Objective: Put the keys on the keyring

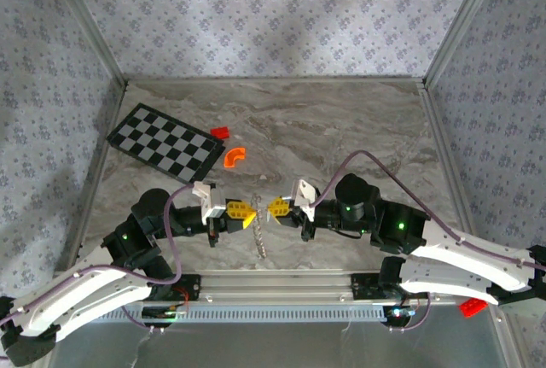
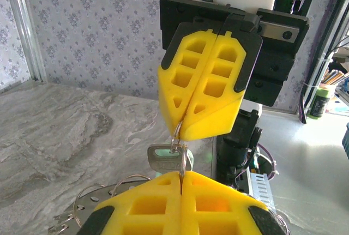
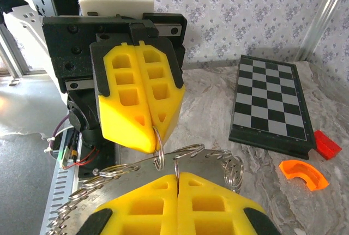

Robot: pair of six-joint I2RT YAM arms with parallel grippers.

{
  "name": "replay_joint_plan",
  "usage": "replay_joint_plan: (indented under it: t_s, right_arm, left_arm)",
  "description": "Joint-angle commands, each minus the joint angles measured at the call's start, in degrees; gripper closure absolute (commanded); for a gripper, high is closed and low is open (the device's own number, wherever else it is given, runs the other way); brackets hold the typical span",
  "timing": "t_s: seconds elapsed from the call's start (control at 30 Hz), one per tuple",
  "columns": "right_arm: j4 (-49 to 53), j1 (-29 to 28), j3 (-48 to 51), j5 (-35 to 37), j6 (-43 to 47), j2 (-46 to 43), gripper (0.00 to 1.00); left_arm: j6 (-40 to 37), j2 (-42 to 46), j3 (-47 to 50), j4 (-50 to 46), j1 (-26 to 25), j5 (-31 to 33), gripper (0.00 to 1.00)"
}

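Note:
My left gripper (image 1: pixel 248 212) and right gripper (image 1: pixel 275 207) meet tip to tip above the table's near middle, both shut. In the left wrist view the right gripper (image 2: pixel 181 131) pinches the keyring (image 2: pixel 176 137), a small split ring that reaches into the hole of the silvery key (image 2: pixel 162 160). The left gripper (image 2: pixel 180 176) is shut on a second split ring seen edge-on in front of the key's head. In the right wrist view the left gripper (image 3: pixel 154 139) holds its ring (image 3: pixel 158 156) and the right gripper (image 3: pixel 176 178) grips its own. Whether the two rings are linked I cannot tell.
Under the fingertips stands a grey metal plate (image 3: pixel 212 164) fringed with several spare split rings, seen edge-on from above (image 1: pixel 261 230). A checkerboard (image 1: pixel 166 142), a small red block (image 1: pixel 220 131) and an orange curved piece (image 1: pixel 234 156) lie at the far left. Patterned walls enclose the table.

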State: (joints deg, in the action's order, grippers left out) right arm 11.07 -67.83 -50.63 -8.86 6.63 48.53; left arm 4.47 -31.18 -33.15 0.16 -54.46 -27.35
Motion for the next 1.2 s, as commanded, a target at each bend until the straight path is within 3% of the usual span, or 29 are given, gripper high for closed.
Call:
replay_joint_plan:
  t_s: [0.0, 1.17]
  right_arm:
    - [-0.3, 0.46, -2.36, -1.41, -1.18, -0.25, 1.0]
    - [-1.01, 1.36, -1.59, -3.96, -3.03, -0.68, 1.0]
  left_arm:
    - [-1.08, 0.68, -0.01, 2.98, -0.3, 0.63, 1.0]
    - [-1.36, 0.68, 0.22, 2.99, -0.3, 0.55, 1.0]
